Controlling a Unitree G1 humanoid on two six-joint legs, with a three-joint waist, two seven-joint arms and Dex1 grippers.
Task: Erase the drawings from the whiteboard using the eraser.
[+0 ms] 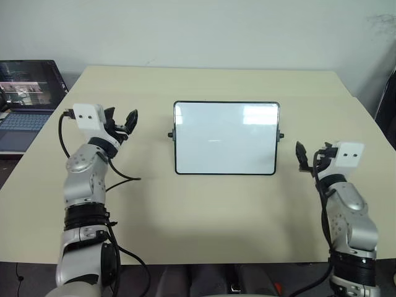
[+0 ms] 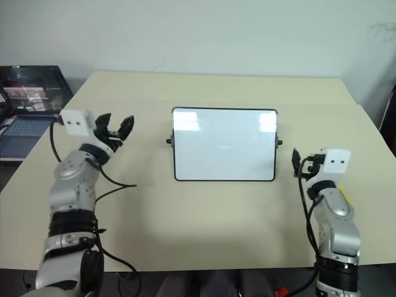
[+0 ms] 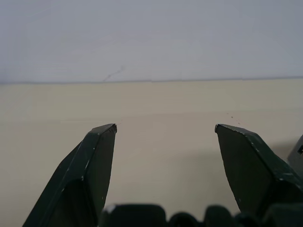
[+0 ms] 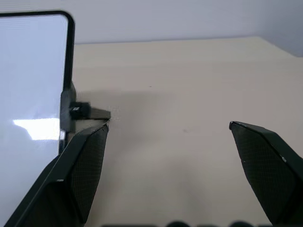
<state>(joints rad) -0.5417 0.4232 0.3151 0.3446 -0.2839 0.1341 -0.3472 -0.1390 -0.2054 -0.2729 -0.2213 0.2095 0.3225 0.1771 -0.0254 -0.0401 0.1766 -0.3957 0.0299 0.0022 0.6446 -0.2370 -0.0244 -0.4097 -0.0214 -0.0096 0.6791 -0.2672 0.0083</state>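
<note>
Pale beige worktop [image 1: 204, 210] is standing against a plain light wall; left gripper [image 1: 121, 121] is hovering with jaws apart, empty, just beside the board's left edge; right gripper [image 1: 309, 157] is holding jaws wide, empty, near the right knob; whiteboard [image 1: 226, 137] is standing centred between them, surface reading blank; laptop [image 1: 26, 99] is sitting far left.

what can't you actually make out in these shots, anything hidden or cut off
- Drawings: the head views give one faint mark on the whiteboard, too small to read, with glare patches nearby.
- Eraser: a yellow sliver shows beside the right arm in the right eye view; the arm hides the rest, so I cannot confirm it.
- Laptop: cut off by the left edge in both head views.
</note>
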